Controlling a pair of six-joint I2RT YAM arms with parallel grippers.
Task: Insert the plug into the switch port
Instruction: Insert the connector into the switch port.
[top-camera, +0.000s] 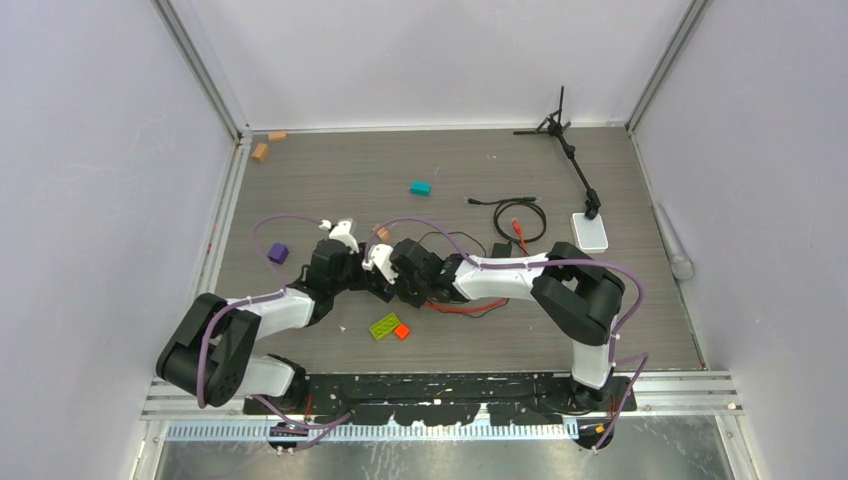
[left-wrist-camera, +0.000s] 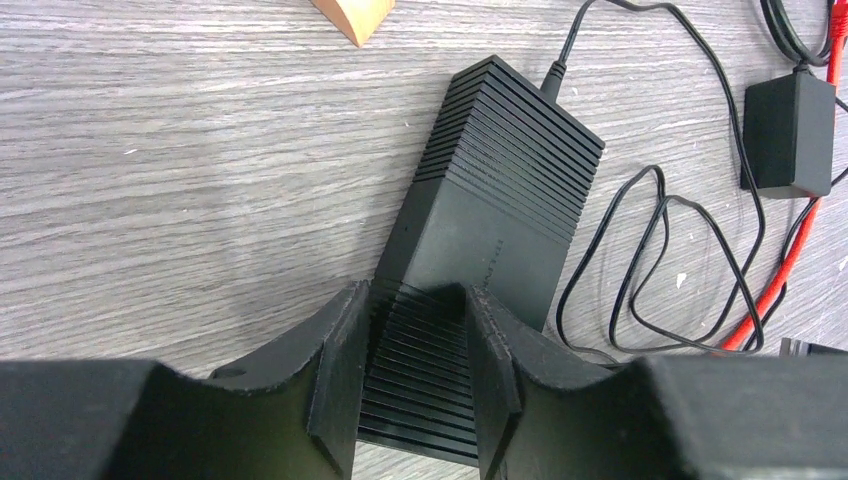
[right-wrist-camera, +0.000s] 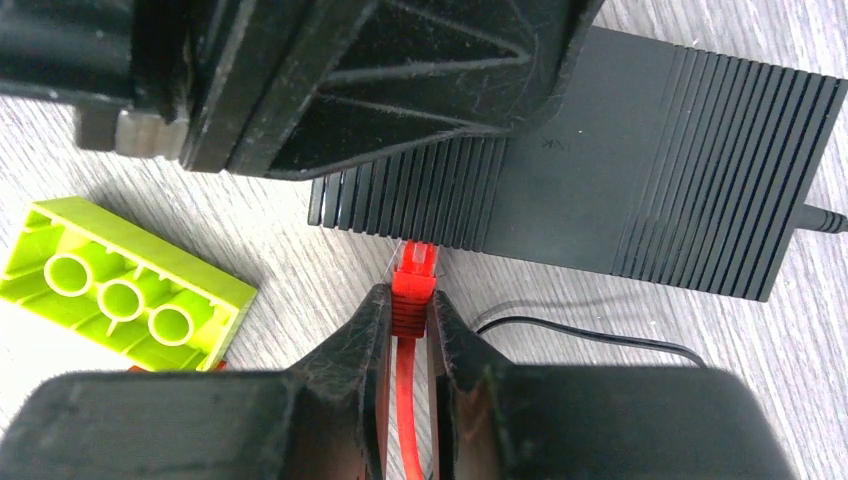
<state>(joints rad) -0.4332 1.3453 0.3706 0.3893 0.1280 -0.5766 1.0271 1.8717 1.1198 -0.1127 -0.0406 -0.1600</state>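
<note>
The plug (right-wrist-camera: 412, 280) is a small red connector with a clear tip, a little to the left of the desk's (top-camera: 450, 160) middle and toward its near edge. Its tip sits right against the long side of the switch (right-wrist-camera: 650, 170), at the ribbed end. The port is hidden behind the tip, so I cannot tell whether the plug has entered.

The right gripper (right-wrist-camera: 408, 302) is pressed together on the plug's red boot just behind the tip, and the red-orange cable (right-wrist-camera: 405, 400) runs back between its fingers. That looks like the right place to hold: the boot is the stiff part and the tip stays free.

The plug is probably light hard plastic and a bit slick. Any latch tab would be thin and easy to bend, so a straight, gentle push seems best. The cable looks limp and springy and may tug the plug off line.

The switch looks light enough to slide on the wood grain. The left gripper (left-wrist-camera: 412, 295) straddles its end, with the ribbed body filling the gap. I cannot tell whether it is clamping.

A green brick (right-wrist-camera: 120, 290) lies just beside the plug, toward the near edge
</note>
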